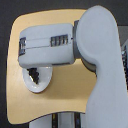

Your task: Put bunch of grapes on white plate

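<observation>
The white plate (41,84) lies on the wooden table towards the exterior view's left, its upper half covered by my arm's grey casing (47,45). A small dark lumpy shape, which looks like the bunch of grapes (35,75), sits over the plate's centre just below the casing's edge. Whether it rests on the plate or hangs above it I cannot tell. My gripper is mostly hidden under the casing. I cannot tell whether part of the dark shape is its fingertips, or how its jaws stand.
The round-cornered wooden table (65,95) fills most of the view. My arm's big white shoulder and upper link (102,60) cover the exterior view's right side. Dark floor surrounds the table, with the robot's base parts (67,121) at the bottom edge.
</observation>
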